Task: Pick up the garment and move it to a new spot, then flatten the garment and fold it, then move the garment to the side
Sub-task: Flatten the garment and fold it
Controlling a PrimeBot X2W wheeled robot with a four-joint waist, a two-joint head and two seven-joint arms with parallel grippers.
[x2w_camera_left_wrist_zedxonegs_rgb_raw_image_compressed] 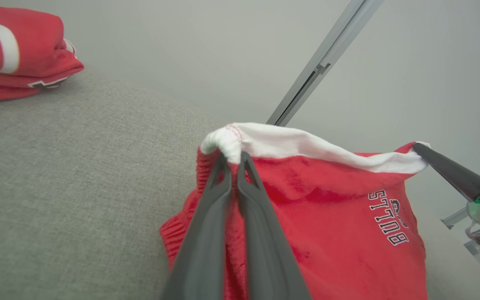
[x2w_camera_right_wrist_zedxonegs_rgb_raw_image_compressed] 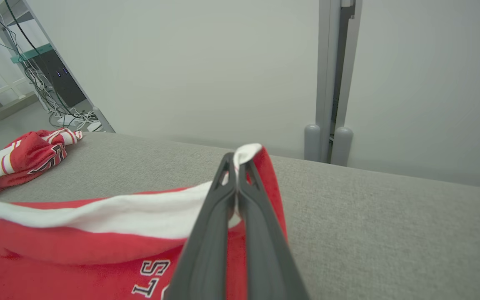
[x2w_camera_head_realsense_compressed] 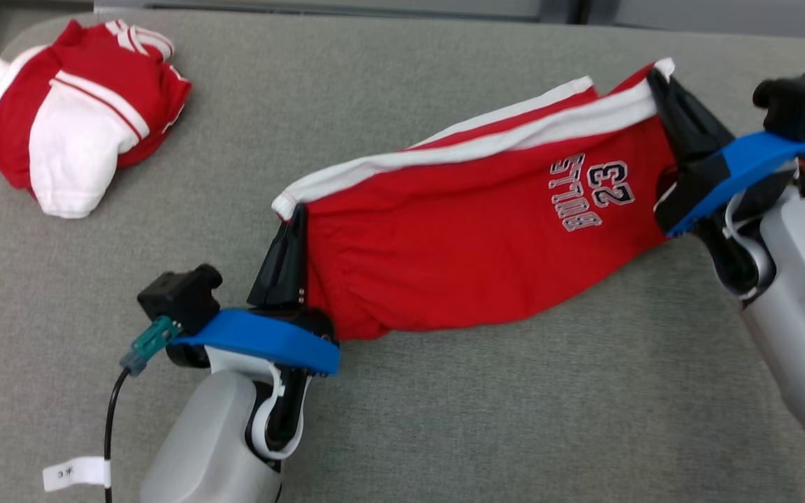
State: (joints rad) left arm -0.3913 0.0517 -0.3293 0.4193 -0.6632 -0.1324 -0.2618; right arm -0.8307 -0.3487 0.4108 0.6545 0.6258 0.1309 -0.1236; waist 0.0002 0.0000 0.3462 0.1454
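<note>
Evidently left gripper [x2w_camera_head_realsense_compressed: 295, 218] and right gripper [x2w_camera_head_realsense_compressed: 657, 77] each pinch a white-trimmed garment [x2w_camera_head_realsense_compressed: 458, 258] corner between their jaws; the right wrist view crops its print [x2w_camera_right_wrist_zedxonegs_rgb_raw_image_compressed: 150, 277].

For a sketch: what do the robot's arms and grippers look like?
Pale grey forearms; the left gripper and right gripper each have dark fingers, a blue bracket and a black block with a teal plug; the left's cable carries a white tag.

Garment [x2w_camera_head_realsense_compressed: 472, 244] spans mid-surface [x2w_camera_head_realsense_compressed: 514, 419]: near-left corner pinched in left gripper [x2w_camera_head_realsense_compressed: 296, 213], far-right corner pinched in right gripper [x2w_camera_head_realsense_compressed: 656, 77]. Bundle [x2w_camera_head_realsense_compressed: 74, 112] lies at far left, well apart.
</note>
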